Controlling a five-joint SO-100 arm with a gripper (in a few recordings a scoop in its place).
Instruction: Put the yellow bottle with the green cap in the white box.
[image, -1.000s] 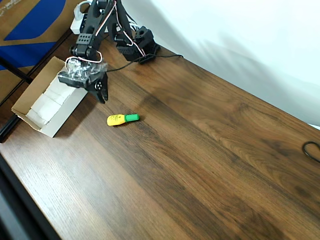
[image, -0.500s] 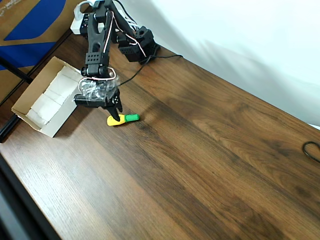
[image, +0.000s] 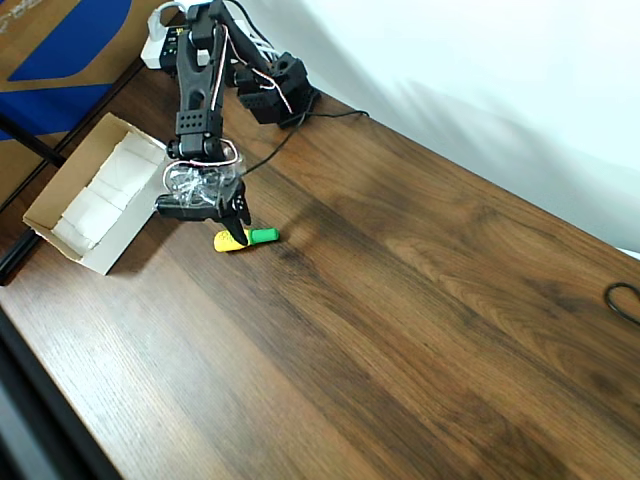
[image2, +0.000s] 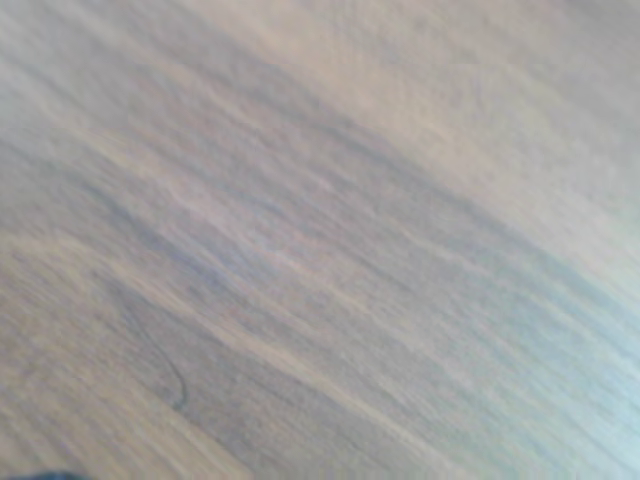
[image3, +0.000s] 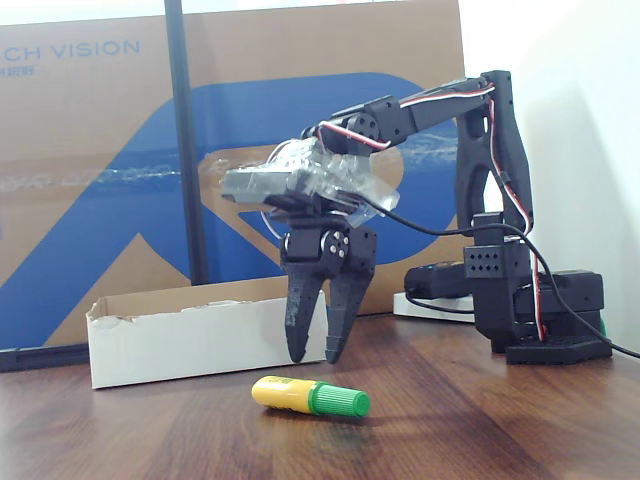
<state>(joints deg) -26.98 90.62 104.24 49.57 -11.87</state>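
On the table (image3: 480, 420), the yellow bottle (image3: 285, 394) lies just below the slightly parted, empty gripper (image3: 313, 352).

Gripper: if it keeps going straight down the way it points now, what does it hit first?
Probably the yellow bottle with the green cap, lying right below the gripper, whose fingers are slightly apart. Depth is unclear; it could miss and meet the table.

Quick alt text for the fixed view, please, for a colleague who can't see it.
A black gripper hangs open, fingers pointing down, above a yellow bottle lying on its side on a wooden table. The white box sits behind, with cardboard beyond it.
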